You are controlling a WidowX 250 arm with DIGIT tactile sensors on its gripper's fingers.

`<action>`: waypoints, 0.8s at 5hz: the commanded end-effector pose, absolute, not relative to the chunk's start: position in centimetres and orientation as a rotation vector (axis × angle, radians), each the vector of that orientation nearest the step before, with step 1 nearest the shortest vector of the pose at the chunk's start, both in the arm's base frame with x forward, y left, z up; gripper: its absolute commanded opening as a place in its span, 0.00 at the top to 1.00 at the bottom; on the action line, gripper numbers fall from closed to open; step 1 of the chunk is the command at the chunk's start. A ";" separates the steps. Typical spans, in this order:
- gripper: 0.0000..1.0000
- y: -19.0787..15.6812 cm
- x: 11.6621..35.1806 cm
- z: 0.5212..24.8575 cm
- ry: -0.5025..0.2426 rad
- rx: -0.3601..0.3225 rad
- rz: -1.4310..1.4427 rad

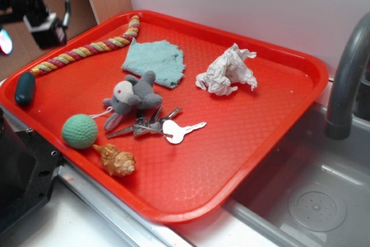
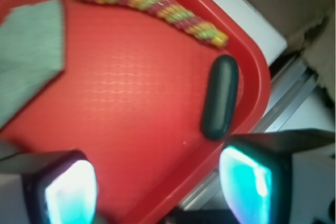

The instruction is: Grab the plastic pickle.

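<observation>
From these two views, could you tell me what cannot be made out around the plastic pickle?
- Gripper: exterior view shows only a blurred part at the top-left edge.
- Plastic pickle: underside hidden against the red tray in both views.
- Rope toy: blurred, cut off by the wrist view's top edge.

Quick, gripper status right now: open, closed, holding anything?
Gripper: open, holding nothing; the plastic pickle lies on the red tray beyond its fingertips.

The plastic pickle (image 1: 25,88) lies in the tray's (image 1: 248,160) corner, near the rope's (image 1: 87,50) end, ball (image 1: 80,131) in front
</observation>
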State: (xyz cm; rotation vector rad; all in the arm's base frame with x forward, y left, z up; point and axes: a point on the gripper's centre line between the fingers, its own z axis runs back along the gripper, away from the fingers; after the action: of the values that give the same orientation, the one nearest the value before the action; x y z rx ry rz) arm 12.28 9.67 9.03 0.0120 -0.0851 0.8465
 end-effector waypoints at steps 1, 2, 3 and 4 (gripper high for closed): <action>0.00 13.1 11.7 6.0 -0.110 -0.040 0.752; 0.00 12.9 11.9 4.3 -0.083 0.009 0.744; 0.00 12.2 12.0 2.4 -0.059 0.028 0.713; 0.00 11.1 12.7 1.0 -0.029 0.051 0.648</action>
State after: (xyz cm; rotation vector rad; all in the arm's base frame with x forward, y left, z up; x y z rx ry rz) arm 13.45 11.15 1.29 0.0510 -0.0411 0.6576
